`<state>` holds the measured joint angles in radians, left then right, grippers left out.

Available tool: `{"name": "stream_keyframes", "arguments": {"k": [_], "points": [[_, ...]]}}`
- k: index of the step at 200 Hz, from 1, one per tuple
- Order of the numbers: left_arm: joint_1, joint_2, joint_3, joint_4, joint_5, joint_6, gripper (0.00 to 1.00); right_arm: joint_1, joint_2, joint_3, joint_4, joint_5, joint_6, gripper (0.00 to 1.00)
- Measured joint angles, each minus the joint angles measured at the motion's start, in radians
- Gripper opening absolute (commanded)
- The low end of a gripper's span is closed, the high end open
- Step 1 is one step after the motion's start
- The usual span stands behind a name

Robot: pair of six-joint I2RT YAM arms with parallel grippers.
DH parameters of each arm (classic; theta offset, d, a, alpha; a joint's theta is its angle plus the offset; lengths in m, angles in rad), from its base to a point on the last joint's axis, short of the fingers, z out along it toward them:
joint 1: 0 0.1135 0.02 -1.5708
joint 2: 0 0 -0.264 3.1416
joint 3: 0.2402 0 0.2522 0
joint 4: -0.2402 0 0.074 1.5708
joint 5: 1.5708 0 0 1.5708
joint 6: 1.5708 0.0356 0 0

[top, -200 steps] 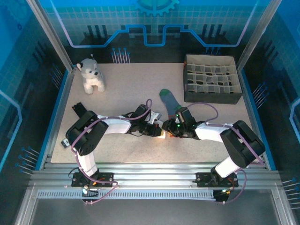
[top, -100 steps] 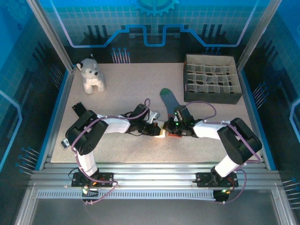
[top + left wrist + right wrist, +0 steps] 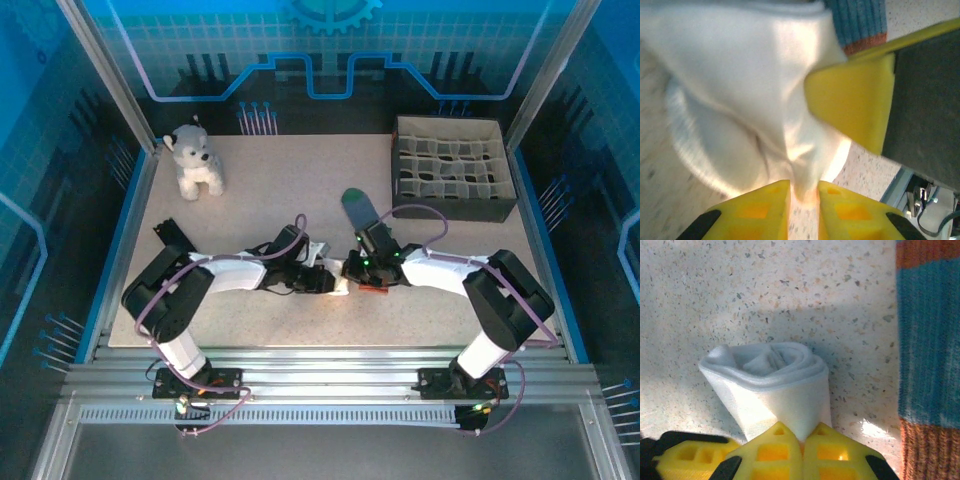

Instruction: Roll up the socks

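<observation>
Robot lab cell, aluminium frame [image 3: 320,385], blue printed walls [image 3: 330,45]

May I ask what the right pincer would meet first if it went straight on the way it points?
The white sock pinched in the right pincer; beyond it, apparently bare table, the teal sock off to one side.

Left gripper [image 3: 804,194] pinching a fold of the white sock [image 3: 740,90], tips nearly together. Right gripper's yellow finger [image 3: 852,102] right up vs the fabric, teal sock [image 3: 860,22] w/ orange cuff top right.
</observation>
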<state>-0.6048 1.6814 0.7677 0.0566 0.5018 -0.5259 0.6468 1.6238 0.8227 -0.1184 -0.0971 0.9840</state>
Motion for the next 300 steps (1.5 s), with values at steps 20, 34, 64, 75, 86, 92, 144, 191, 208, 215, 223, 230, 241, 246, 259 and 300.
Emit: {"name": "stream_keyframes", "arguments": {"k": [20,34,64,75,86,92,144,191,208,215,223,230,241,246,259,300], "points": [[0.031,-0.071,-0.015,-0.051,-0.008,-0.008,0.23,0.017,0.013,0.045,-0.068,0.038,-0.037,0.00],[0.057,-0.119,-0.021,-0.076,-0.007,-0.014,0.24,0.028,0.024,0.075,-0.111,0.061,-0.058,0.00],[0.101,-0.192,-0.027,-0.092,-0.007,-0.028,0.20,0.046,0.050,0.128,-0.177,0.097,-0.093,0.00],[0.106,-0.199,-0.031,-0.084,-0.007,-0.042,0.16,0.051,0.055,0.141,-0.194,0.109,-0.103,0.00],[0.107,-0.198,-0.037,-0.074,-0.007,-0.061,0.15,0.059,0.060,0.154,-0.211,0.123,-0.113,0.00],[0.107,-0.195,-0.040,-0.066,-0.006,-0.080,0.14,0.061,0.063,0.160,-0.219,0.129,-0.117,0.00],[0.081,-0.121,-0.079,0.104,-0.017,-0.316,0.14,0.093,0.079,0.206,-0.290,0.196,-0.153,0.00],[0.012,-0.074,-0.154,0.288,-0.069,-0.554,0.17,0.113,0.089,0.232,-0.329,0.239,-0.174,0.00],[-0.016,-0.042,-0.167,0.351,-0.090,-0.610,0.18,0.118,0.091,0.237,-0.337,0.249,-0.178,0.00],[-0.023,-0.031,-0.171,0.373,-0.098,-0.631,0.19,0.119,0.092,0.239,-0.338,0.252,-0.180,0.00],[-0.027,-0.019,-0.177,0.404,-0.106,-0.656,0.21,0.121,0.092,0.240,-0.342,0.255,-0.182,0.00],[-0.029,-0.010,-0.182,0.424,-0.111,-0.676,0.23,0.122,0.092,0.241,-0.345,0.257,-0.182,0.00],[-0.029,-0.002,-0.188,0.451,-0.117,-0.697,0.24,0.125,0.094,0.245,-0.350,0.263,-0.185,0.00],[-0.028,0.000,-0.190,0.458,-0.121,-0.706,0.25,0.126,0.095,0.247,-0.353,0.265,-0.185,0.00],[-0.029,0.002,-0.193,0.479,-0.127,-0.726,0.26,0.127,0.095,0.247,-0.354,0.269,-0.188,0.00],[-0.029,0.002,-0.195,0.511,-0.143,-0.759,0.27,0.127,0.095,0.247,-0.354,0.272,-0.193,0.00]]}}
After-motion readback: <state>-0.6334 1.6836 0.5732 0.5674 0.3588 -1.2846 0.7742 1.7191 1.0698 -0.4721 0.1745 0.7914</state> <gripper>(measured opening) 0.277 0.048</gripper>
